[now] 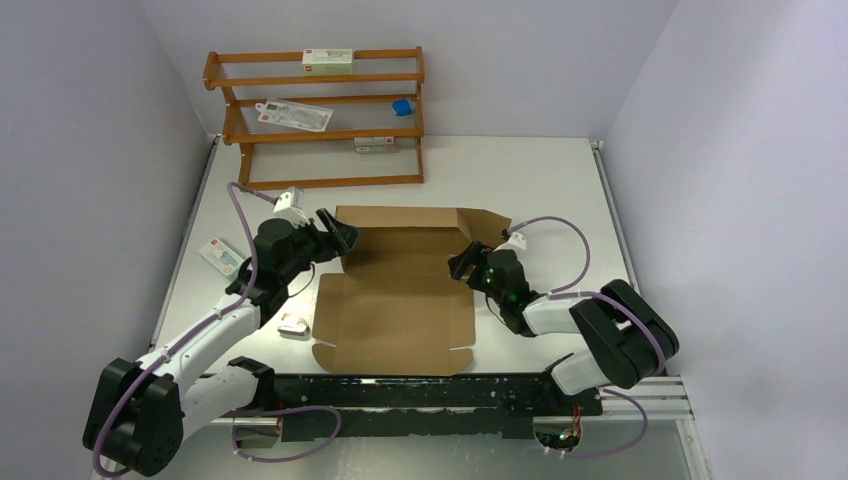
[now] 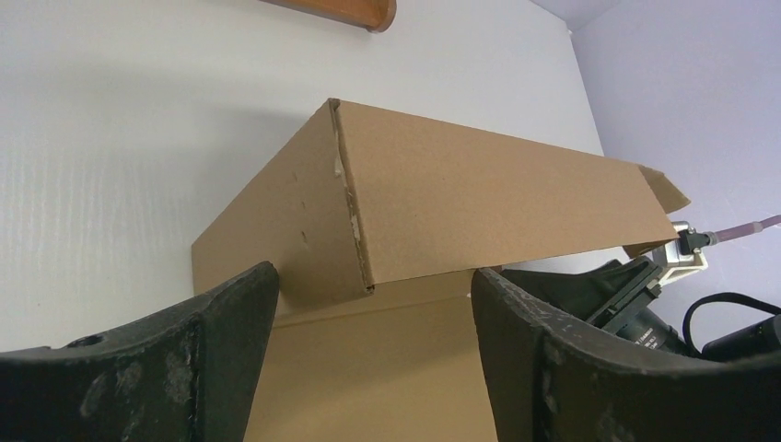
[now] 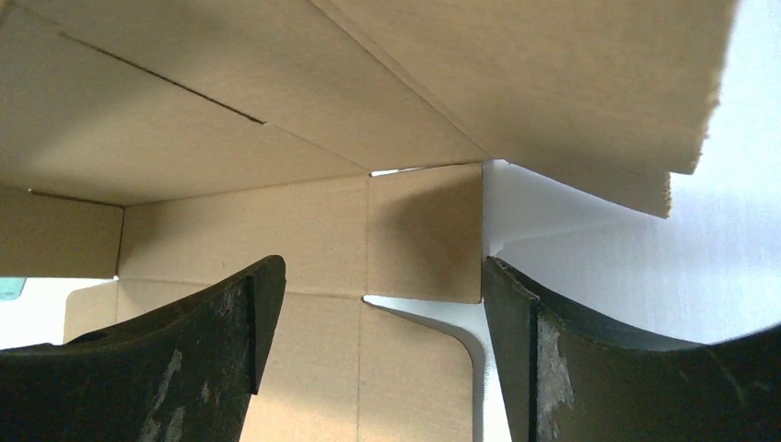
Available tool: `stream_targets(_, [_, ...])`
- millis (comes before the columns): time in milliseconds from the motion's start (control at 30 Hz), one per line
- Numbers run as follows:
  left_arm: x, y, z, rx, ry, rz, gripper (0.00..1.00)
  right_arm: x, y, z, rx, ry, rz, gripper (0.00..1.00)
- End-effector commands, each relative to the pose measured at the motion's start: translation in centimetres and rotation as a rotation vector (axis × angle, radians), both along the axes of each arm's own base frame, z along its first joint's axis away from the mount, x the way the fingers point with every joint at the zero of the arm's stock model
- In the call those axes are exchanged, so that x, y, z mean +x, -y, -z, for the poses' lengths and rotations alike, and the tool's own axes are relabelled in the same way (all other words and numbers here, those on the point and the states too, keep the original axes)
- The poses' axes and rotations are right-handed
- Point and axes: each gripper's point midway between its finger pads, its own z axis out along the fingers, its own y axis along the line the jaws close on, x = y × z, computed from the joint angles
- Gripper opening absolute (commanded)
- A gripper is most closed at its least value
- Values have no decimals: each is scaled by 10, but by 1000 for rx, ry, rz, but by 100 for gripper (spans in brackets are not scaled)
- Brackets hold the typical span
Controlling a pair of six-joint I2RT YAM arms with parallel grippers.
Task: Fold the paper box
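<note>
The left gripper (image 1: 343, 238) has its jaws apart with nothing between them. It sits at the left rear corner of the box (image 1: 395, 310), left of centre in the top view. In its wrist view the two dark fingers (image 2: 216, 331) frame the raised rear wall and the side flap meeting at that corner. The right gripper (image 1: 461, 263) is spread too and clamps nothing, at the box's right edge just right of centre. Its wrist view shows a small flap between the fingers (image 3: 212, 322), with cardboard panels overhead. Whether either gripper touches the cardboard cannot be told.

The box lies mid-frame on the table (image 1: 540, 180), base flat, rear wall stood up, front panel flat toward the bottom. A white carton (image 1: 218, 256) lies at the left and a small white item (image 1: 293, 325) near the box's lower left. The rack (image 1: 315, 120) stands at the upper left.
</note>
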Motion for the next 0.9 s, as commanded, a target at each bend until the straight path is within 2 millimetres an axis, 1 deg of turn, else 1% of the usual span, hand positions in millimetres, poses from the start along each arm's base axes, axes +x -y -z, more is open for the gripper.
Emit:
stream_targets(0, [2,6,-10,-34,37,24,80,-1,-17,-22,61,70,-93,81])
stream_targets(167, [1,9,-6,-45,29,36,78,-5,-25,-43,101,135,-147,79])
stream_targets(267, [0,10,-5,-48,31,41,77,-5,-28,-51,113,161,-166,79])
stream_targets(433, [-1,14,-8,-55,39,50,77,-6,-35,-54,131,176,-202,77])
stream_targets(667, [-4,17,-8,-49,41,50,77,-13,-59,-64,158,231,-302,73])
stream_targets(767, [-4,16,-9,-46,45,44,77,-14,-65,-62,135,242,-309,73])
stream_targets(867, [-5,16,-8,-44,45,42,77,-11,-63,-57,112,247,-290,73])
